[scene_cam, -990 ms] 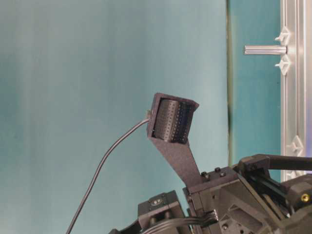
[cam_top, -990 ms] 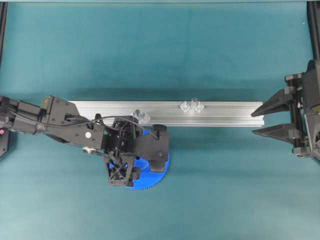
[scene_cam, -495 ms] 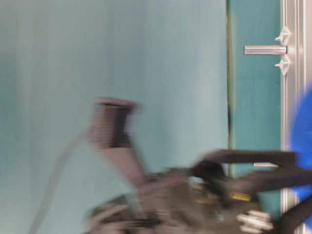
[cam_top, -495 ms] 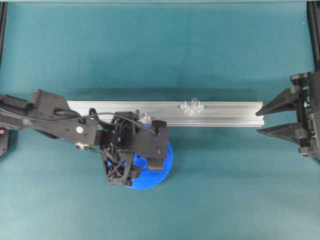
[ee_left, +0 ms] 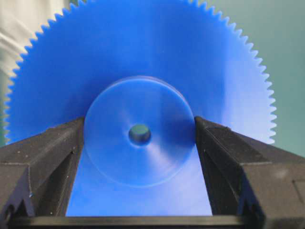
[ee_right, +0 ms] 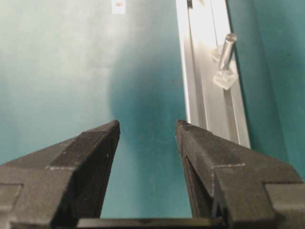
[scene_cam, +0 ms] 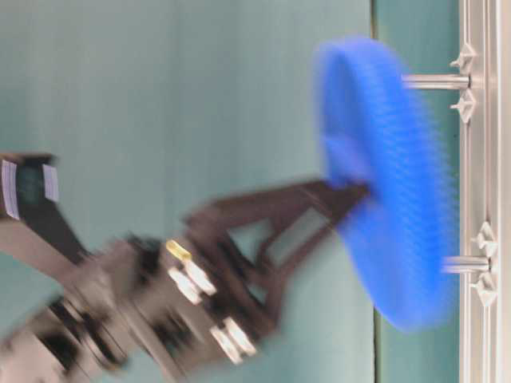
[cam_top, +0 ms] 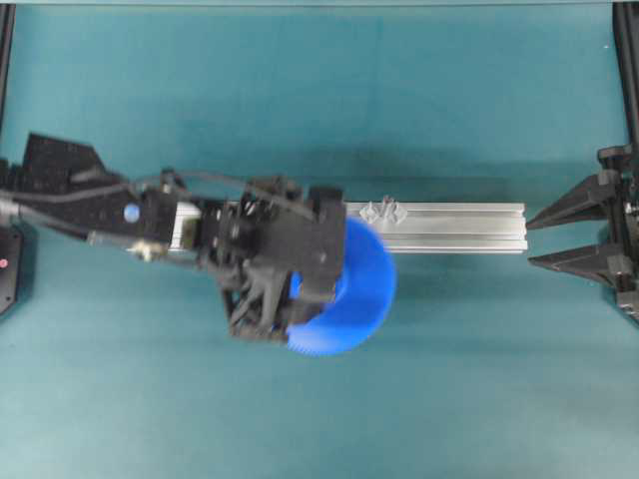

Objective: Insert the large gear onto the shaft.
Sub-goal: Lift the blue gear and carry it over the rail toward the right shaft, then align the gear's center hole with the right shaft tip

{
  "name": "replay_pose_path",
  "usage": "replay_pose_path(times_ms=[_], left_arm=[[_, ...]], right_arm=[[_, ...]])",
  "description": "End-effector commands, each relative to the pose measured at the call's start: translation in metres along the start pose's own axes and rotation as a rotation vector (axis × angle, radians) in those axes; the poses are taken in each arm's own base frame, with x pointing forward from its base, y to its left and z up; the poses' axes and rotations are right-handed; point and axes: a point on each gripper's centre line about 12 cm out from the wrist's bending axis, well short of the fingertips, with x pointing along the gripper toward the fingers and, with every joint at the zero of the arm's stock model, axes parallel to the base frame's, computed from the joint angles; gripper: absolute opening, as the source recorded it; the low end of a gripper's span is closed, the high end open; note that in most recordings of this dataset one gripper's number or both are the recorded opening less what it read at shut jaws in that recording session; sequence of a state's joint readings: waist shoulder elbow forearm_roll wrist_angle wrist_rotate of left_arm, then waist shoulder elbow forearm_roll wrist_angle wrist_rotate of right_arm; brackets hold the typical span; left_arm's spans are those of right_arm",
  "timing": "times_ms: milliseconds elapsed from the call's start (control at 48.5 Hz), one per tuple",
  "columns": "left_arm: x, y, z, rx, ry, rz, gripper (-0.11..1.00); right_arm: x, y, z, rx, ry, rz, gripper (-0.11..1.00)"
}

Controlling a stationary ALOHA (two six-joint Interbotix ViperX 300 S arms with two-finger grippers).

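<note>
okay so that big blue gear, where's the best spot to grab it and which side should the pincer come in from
Grip the large gear by its raised round central hub, one finger on each opposite side, coming square onto the hub face. The hub's curved wall gives the fingers something to seat against, spares the fine teeth and leaves the centre hole clear. The left pincer holds it this way now.

Robotics lab bench: plain teal-covered table (cam_top: 300,90), ribbed silver aluminium extrusion rail (cam_top: 459,228) lying flat, two black robot arms.

large gear (cam_top: 354,294) partly over middle of rail | 1 shaft (cam_top: 384,213) right of it, on rail
</note>
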State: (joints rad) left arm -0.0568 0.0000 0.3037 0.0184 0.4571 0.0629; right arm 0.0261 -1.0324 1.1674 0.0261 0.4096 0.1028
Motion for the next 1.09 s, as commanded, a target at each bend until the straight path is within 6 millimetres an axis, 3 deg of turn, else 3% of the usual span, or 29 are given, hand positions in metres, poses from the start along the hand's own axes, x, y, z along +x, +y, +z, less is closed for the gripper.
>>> replay_pose_path(times_ms=[0, 248, 454, 1073], left_arm=[[-0.022, 0.015, 0.031, 0.022, -0.1, 0.032, 0.77], [-0.004, 0.044, 0.04, 0.1, -0.09, 0.084, 0.77], [0.021, 0.061, 0.04, 0.099, -0.061, 0.103, 0.77], [0.081, 0.09, 0.027, 0.062, 0.078, 0.111, 0.77]], right_arm=[[-0.003, 0.0, 0.003, 0.01, -0.011, -0.002, 0.58], [-0.01, -0.001, 0.002, 0.013, -0.036, 0.001, 0.58], [-0.013, -0.002, 0.0, 0.015, -0.032, -0.008, 0.58], [-0.017, -0.003, -0.001, 0.015, -0.051, -0.007, 0.58]])
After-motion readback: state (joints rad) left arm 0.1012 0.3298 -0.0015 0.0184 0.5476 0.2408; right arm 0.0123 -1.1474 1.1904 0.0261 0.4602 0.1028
